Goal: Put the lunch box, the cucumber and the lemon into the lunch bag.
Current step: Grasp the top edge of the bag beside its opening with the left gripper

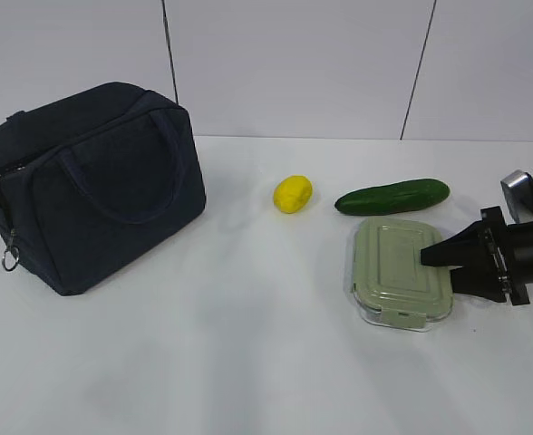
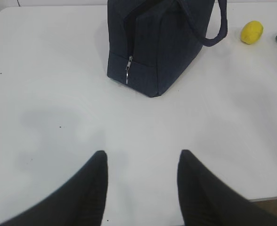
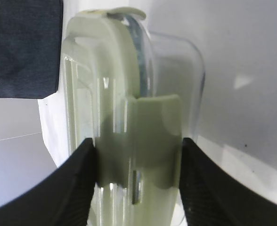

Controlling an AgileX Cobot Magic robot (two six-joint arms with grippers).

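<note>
A plain white counter (image 1: 248,362) carries four things. The dark navy lunch bag (image 1: 94,190) stands at the left, its zipper ring hanging at its near end. Right of it, well apart, lies the yellow lemon (image 1: 293,194), and further right the cucumber (image 1: 392,196). Just in front of the cucumber sits the lunch box (image 1: 395,270), its pale green lid on.

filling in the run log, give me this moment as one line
right gripper: shut on lunch box | left gripper: open, empty | lemon, cucumber: on table | lunch bag: nothing in yet
</note>
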